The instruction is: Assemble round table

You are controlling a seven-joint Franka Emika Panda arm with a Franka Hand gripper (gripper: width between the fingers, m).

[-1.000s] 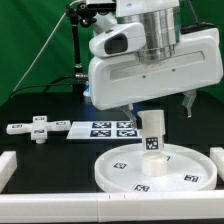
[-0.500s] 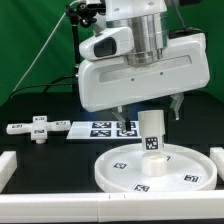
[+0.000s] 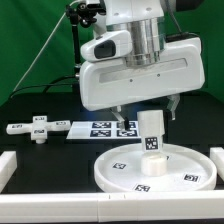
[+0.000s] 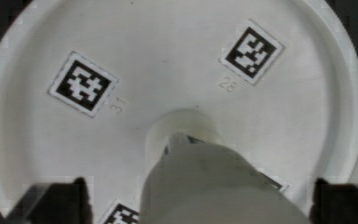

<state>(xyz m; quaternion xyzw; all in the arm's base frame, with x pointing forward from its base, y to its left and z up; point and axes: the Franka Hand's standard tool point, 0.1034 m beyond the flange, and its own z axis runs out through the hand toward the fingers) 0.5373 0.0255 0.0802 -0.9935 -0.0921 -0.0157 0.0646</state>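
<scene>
The round disc (image 3: 125,172) lies flat on the black table toward the exterior view's right, rim up, with several small tags. The short post (image 3: 152,133) stands upright at its middle, a tag on its side. My gripper (image 3: 149,108) straddles the post's top and is open. In the wrist view the post (image 4: 220,165) rises from the disc (image 4: 158,60) between my two dark fingertips (image 4: 55,205), with a gap on each side; the gripper (image 4: 202,205) holds nothing. The cross-shaped piece (image 3: 38,128) lies flat at the exterior view's left.
The marker board (image 3: 110,128) lies behind the disc, next to the cross-shaped piece. White rails edge the table at the front (image 3: 60,208), the left (image 3: 8,165) and the right (image 3: 216,155). A black stand (image 3: 78,40) rises at the back.
The arm's hand has shifted toward the exterior view's left over the first half second, then held still. The post and disc have not moved.
</scene>
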